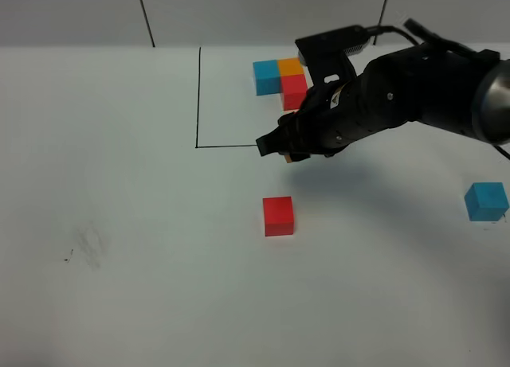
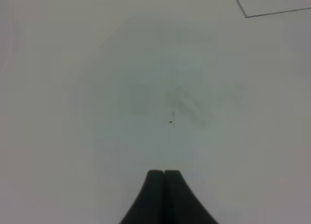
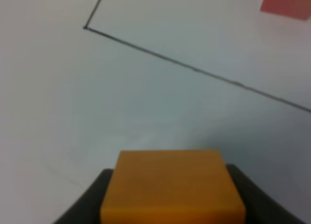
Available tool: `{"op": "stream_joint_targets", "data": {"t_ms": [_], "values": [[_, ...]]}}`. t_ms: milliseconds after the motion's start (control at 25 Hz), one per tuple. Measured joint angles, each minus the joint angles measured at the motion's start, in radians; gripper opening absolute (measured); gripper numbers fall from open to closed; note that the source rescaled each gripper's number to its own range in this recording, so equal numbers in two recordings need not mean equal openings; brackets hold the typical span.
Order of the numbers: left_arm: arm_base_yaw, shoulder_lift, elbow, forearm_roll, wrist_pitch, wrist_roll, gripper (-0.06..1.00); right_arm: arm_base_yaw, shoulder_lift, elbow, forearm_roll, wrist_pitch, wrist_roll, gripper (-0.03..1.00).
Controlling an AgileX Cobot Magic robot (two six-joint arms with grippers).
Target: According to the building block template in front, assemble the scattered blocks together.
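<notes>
Overhead, the building block template [image 1: 285,82] sat at the upper centre of the frame: a sky-blue cube with an orange one on its right and a red one just below the orange, all touching in an L. A thin black line [image 1: 198,96] boxed it in on the left and below.

Of the loose pieces, a matte red cube [image 1: 278,216] lay flat on the white counter [image 1: 119,224] just below centre, and a sky-blue cube [image 1: 486,201] sat well apart at the right edge. The right pincer [image 1: 276,150] hung between the template and the red cube, over the frame's lower line, pinching a plain orange cube [image 3: 171,185] between its dark fingers. The cube looked clear of the counter, though that is hard to judge.

The left pincer [image 2: 164,174] was pressed together over bare counter, holding nothing.
</notes>
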Motion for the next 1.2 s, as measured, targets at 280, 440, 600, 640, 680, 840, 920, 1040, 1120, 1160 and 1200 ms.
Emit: {"op": "stream_joint_targets", "data": {"t_ms": [280,440,600,640,680,840,920,1040,1120,1160,1200], "values": [[0.0,0.0,0.002,0.089,-0.016,0.0,0.0,0.0,0.097,-0.05,0.001,0.023,0.038,0.43],[0.0,0.0,0.002,0.09,-0.016,0.0,0.0,0.0,0.128,-0.112,0.0,0.05,0.048,0.43],[0.0,0.0,0.002,0.091,-0.017,0.0,0.0,0.0,0.156,-0.141,0.0,0.066,0.089,0.43],[0.0,0.0,0.002,0.091,-0.017,0.0,0.0,0.0,0.161,-0.141,0.0,0.066,0.108,0.43],[0.0,0.0,0.002,0.091,-0.017,0.0,0.0,0.0,0.164,-0.141,0.0,0.066,0.127,0.43],[0.0,0.0,0.002,0.091,-0.018,0.0,0.0,0.0,0.168,-0.142,0.0,0.066,0.172,0.43],[0.0,0.0,0.002,0.091,-0.018,0.0,0.0,0.003,0.168,-0.142,0.0,0.066,0.196,0.43],[0.0,0.0,0.002,0.092,-0.018,0.0,0.0,0.013,0.172,-0.142,-0.001,0.06,0.21,0.43],[0.0,0.0,0.002,0.092,-0.018,0.0,0.0,0.019,0.184,-0.144,-0.001,0.049,0.213,0.43],[0.0,0.0,0.002,0.092,-0.018,0.0,0.0,0.019,0.191,-0.143,0.002,0.046,0.214,0.43],[0.0,0.0,0.002,0.092,-0.018,0.0,0.0,0.019,0.201,-0.149,0.007,0.045,0.215,0.43]]}}
